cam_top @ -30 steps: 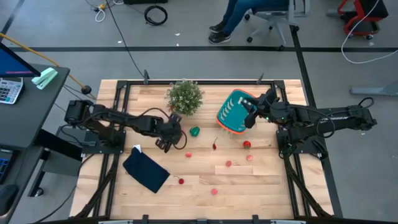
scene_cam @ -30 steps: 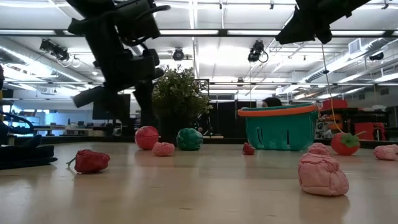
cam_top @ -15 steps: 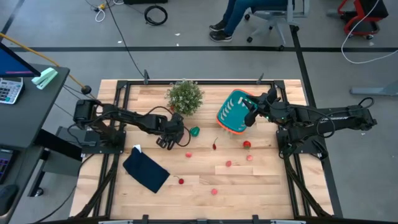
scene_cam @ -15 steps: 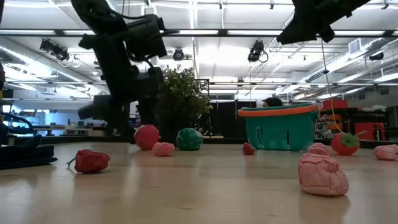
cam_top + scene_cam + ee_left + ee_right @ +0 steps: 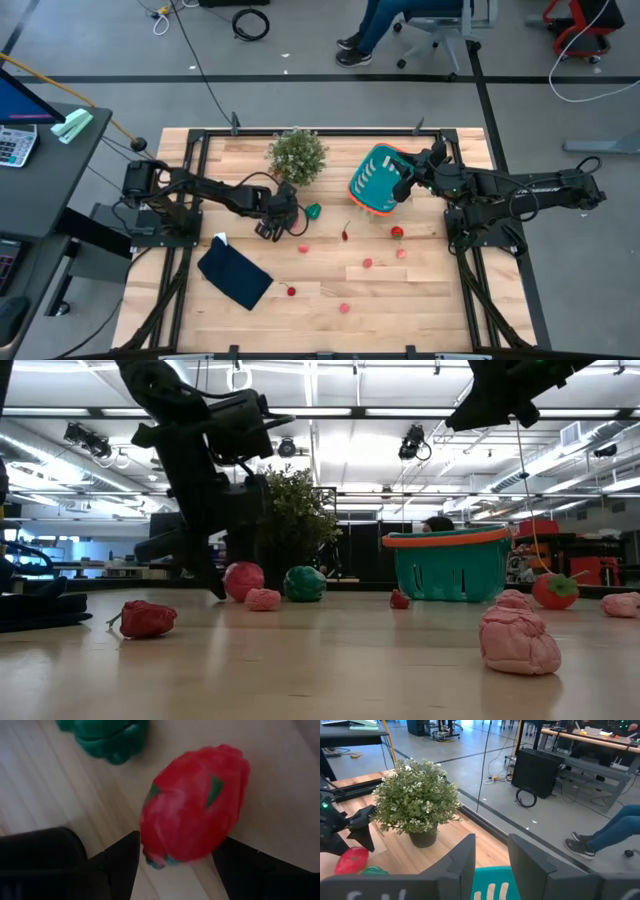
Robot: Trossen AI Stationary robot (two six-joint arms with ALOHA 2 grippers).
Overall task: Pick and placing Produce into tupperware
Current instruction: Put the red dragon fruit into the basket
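Your left gripper (image 5: pixel 175 865) is down at the table with its fingers spread, one on each side of a red fruit (image 5: pixel 192 805) with green flecks, not closed on it. The green vegetable (image 5: pixel 102 737) sits just past that fruit. Your right gripper (image 5: pixel 490 865) hovers right over the rim of the teal basket (image 5: pixel 376 180), fingers apart, nothing between them. The potted plant (image 5: pixel 297 155) stands between the two grippers.

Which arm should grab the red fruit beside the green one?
Left. Its end effector already straddles the red fruit, fingers open either side. The right end effector is over at the basket.
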